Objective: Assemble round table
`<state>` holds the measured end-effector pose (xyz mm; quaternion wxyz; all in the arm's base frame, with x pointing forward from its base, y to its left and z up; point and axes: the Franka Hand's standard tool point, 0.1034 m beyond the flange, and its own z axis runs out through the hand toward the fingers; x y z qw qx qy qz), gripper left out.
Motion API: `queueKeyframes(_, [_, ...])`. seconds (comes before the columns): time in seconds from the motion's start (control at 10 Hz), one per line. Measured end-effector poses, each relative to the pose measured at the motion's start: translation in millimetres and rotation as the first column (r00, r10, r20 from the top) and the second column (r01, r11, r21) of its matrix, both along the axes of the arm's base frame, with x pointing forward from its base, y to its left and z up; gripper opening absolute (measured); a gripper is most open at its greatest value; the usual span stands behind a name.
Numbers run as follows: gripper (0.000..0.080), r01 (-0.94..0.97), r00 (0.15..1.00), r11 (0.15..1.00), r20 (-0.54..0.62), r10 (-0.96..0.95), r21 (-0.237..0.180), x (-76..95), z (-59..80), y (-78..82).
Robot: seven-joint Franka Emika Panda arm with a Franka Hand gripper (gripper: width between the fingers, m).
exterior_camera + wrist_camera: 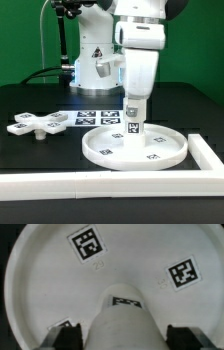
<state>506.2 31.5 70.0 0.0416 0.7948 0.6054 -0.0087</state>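
Jaws pinch short cylindrical post (132, 127) upright, axis vertical, over centre of rimmed round disc (100, 151), lower-middle exterior view; contact unclear.

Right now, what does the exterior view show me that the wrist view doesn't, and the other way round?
Exterior only: the cross piece on the table at that view's left, the marker board, the white rail in front. Wrist only: a close look at the fingers on both sides of the post. Both: the disc and the post upright at its middle, gripped by the tool.
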Motion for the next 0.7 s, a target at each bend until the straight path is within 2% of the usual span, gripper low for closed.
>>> queueKeyframes(0.1, [0.0409,0.142,0.990,0.990,0.006,-0.142,0.008,-2.3,-0.3,2.0])
queueKeyframes(0.3, [0.0409,0.419,0.908,0.908,-0.003,-0.419,0.016,-4.1,-0.4,7.2])
queueKeyframes(0.7, [0.0409,0.660,0.750,0.750,0.009,-0.661,0.033,-3.7,-0.3,8.4])
